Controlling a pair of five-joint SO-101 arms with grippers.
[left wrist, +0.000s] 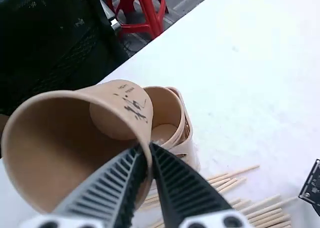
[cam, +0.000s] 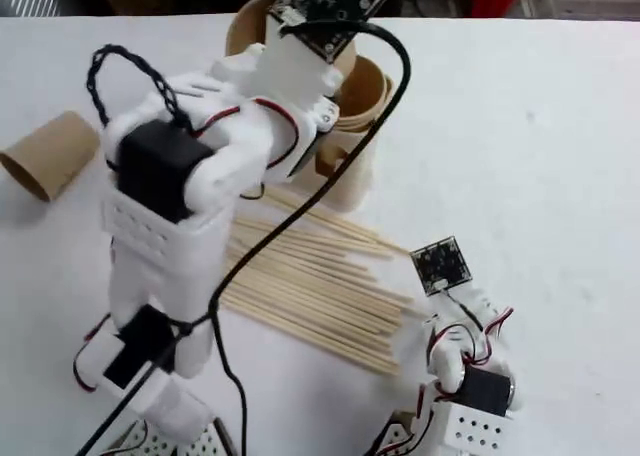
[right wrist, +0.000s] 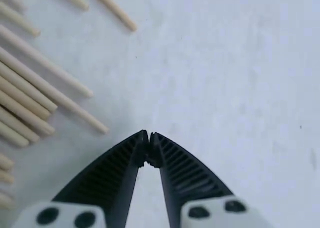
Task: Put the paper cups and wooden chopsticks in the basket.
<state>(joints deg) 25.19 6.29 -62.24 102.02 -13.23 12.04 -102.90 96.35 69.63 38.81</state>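
Note:
My left gripper (left wrist: 145,150) is shut on the rim of a tan paper cup (left wrist: 60,143), which it holds tilted with its mouth toward the camera. Just behind stands a stack of paper cups (left wrist: 167,120), upright in the basket on the white table; it also shows in the high view (cam: 362,94). Another paper cup (cam: 48,154) lies on its side at the table's left. Wooden chopsticks (cam: 310,276) lie in a loose pile mid-table. My right gripper (right wrist: 149,136) is shut with nothing in it, low over bare table beside the chopstick ends (right wrist: 30,103).
A black mesh object (left wrist: 50,43) and a red stool (left wrist: 140,8) stand beyond the table's far edge. The left arm (cam: 180,206) stretches over the chopstick pile. The right arm (cam: 465,381) sits at the near right, with bare table to its right.

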